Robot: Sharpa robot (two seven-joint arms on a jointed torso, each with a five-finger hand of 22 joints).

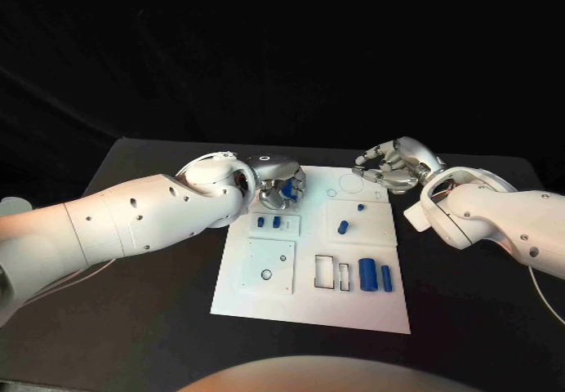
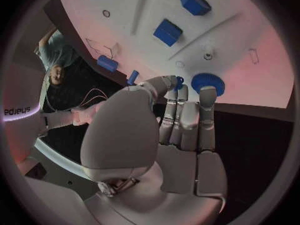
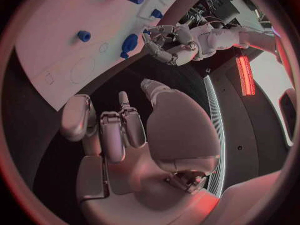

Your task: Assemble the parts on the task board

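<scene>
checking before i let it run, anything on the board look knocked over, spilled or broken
Nothing stands out. The blue parts lie apart on the flat white task board, none visibly broken. The left hand is over the board's far left corner; the right hand hovers off its far right corner.

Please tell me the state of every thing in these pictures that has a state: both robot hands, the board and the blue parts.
Left robot hand: over the far left of the board, fingertips at a blue gear.
Blue gear: on the board, at the left fingertips.
Right robot hand: fingers curled, holding nothing, off the board's far right corner.
Task board: flat on the table.
Two blue cylinders: lying side by side.
</scene>
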